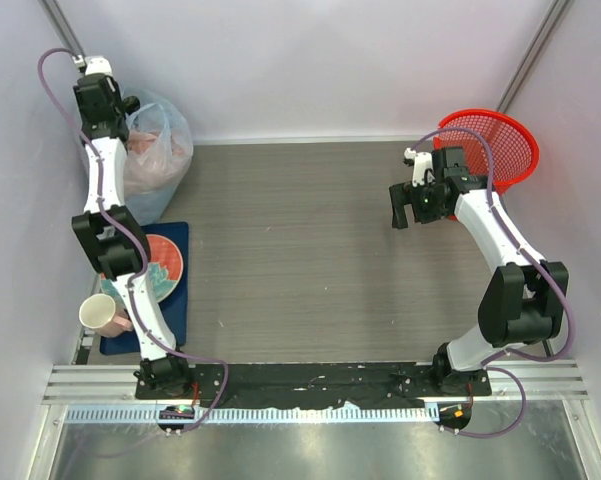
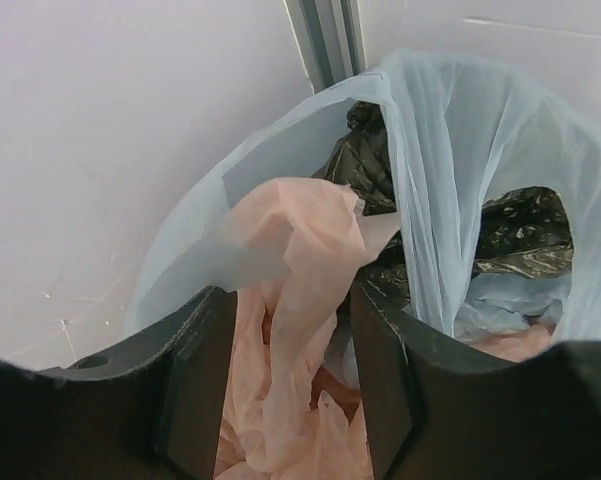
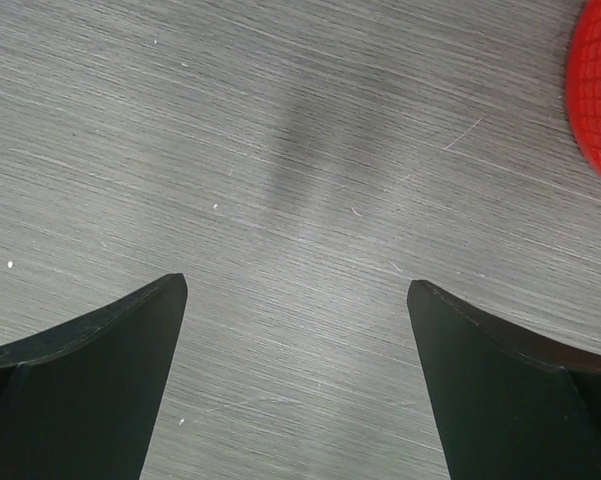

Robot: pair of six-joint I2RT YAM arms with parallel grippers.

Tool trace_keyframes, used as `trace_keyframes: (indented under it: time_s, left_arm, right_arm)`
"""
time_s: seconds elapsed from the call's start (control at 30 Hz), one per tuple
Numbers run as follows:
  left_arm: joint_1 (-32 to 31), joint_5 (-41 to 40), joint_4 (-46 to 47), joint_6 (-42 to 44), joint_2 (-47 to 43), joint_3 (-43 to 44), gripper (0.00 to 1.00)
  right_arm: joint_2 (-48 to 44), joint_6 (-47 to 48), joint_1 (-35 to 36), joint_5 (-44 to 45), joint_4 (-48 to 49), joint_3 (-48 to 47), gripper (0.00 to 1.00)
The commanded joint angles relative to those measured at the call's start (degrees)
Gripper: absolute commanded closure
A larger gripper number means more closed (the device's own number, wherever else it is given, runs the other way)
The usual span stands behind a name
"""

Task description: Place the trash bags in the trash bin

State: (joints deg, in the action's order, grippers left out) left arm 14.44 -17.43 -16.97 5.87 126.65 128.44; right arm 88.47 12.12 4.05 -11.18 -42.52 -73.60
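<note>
L grip [image 2: 292, 292]: pink bag [image 2: 300, 240] in its gap, can't tell if clamped | R grip [image 3: 295, 283]: spread wide, red bin [image 3: 600, 90] upper-right of it

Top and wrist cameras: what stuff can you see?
clear bag: one, bluish, far left corner
pink trash bag: one, pale pink, inside the clear bag
black bag: one, black, inside the clear bag
red basket: one, red, far right
blue mat: one, blue, near left
plate: one, red and teal, on the blue mat
mug: one, pinkish, beside the plate
left end effector: one, black, fingers either side of the pink trash bag
right end effector: one, black, open, over the grey table
</note>
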Motion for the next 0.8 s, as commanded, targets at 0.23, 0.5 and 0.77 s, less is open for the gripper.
trace_keyframes:
  time_s: [0.23,0.5,0.77]
  left_arm:
    - [-2.0,-5.7,12.0,9.1,-2.5,-3.9,0.97]
    - [-4.9,-14.4,21.3,15.4,-8.5,-15.0,1.0]
    - [-6.5,-15.5,29.6,20.0,-13.4,-25.3,1.0]
  right_arm:
    - [1.1,0.2,0.3,0.3,0.1,-2.9,0.0]
    - [2.3,0.1,0.3,-1.1,-0.8,-5.6,0.0]
    - [4.5,0.5,0.3,-3.0,-4.8,-8.1,0.01]
